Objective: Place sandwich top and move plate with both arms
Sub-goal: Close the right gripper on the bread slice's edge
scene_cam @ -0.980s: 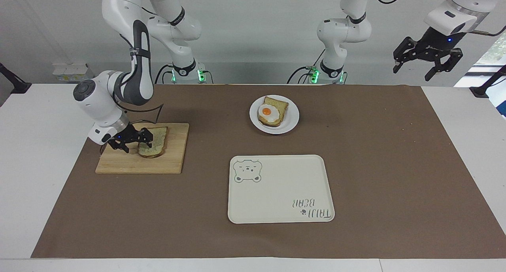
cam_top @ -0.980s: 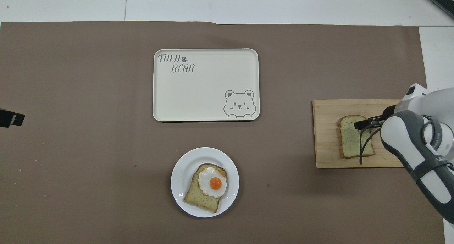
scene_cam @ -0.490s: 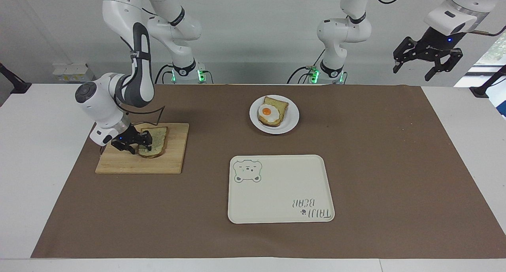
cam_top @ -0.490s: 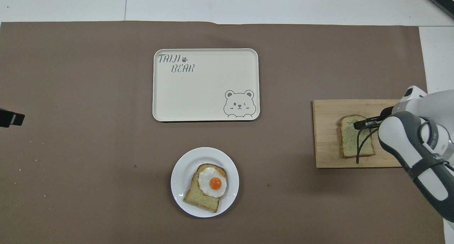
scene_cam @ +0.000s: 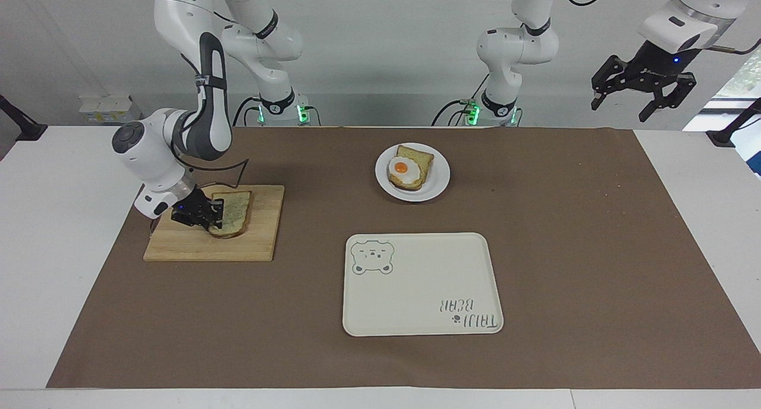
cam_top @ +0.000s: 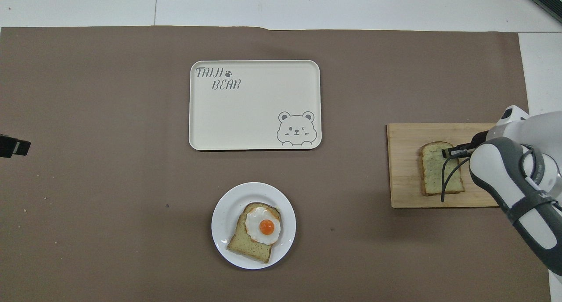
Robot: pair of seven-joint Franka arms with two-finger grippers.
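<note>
My right tool [scene_cam: 209, 214] is down at the wooden board [scene_cam: 261, 242] at the right arm's end of the counter, its fingers drawn in on the edge of the sandwich top [scene_cam: 233, 210], pinching it where it lies flat on the board. My left tool [scene_cam: 642, 85] hangs spread, high over the left arm's end of the counter, and that arm waits. The plate [scene_cam: 437, 186] sits mid-counter, nearer to the robots than the cream bear tray [scene_cam: 416, 302], and carries a slice topped with a fried egg [scene_cam: 401, 167]. Brown paper [scene_cam: 565, 248] covers the counter under everything. Between the board and the plate I see only bare paper; the tray lies off that line.
</note>
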